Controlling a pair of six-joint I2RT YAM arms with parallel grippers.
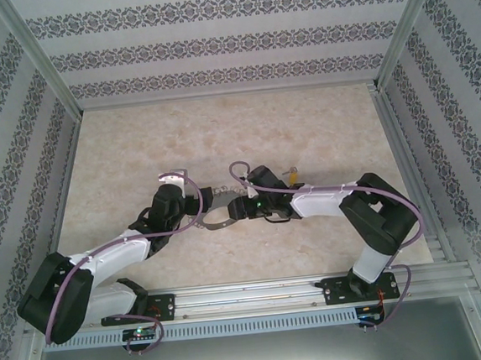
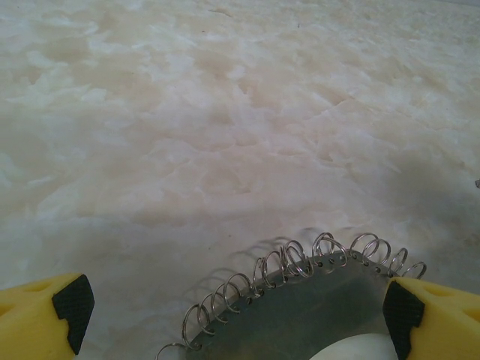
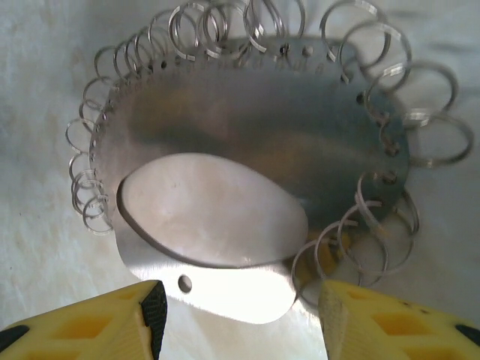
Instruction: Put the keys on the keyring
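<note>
The keyring [image 1: 219, 219] is a flat grey metal plate with an oval hole, fringed with small silvery split rings. It lies on the table between my two grippers. In the left wrist view its ringed edge [image 2: 300, 300] sits between the wide-apart yellow fingers of my open left gripper [image 2: 236, 304], nearer the right finger. My right gripper [image 3: 241, 304] straddles the plate's plain tab [image 3: 240, 289]. Its left pad [image 3: 154, 307] meets the tab's edge, and a narrow gap shows at the right finger. A tiny key [image 1: 290, 174] with a yellow head lies just behind the right wrist.
Patterned walls with metal posts [image 1: 41, 71] fence the table on three sides. The beige marbled tabletop [image 1: 219, 131] stretches away behind both grippers. The arms' mounting rail [image 1: 259, 296] runs along the near edge.
</note>
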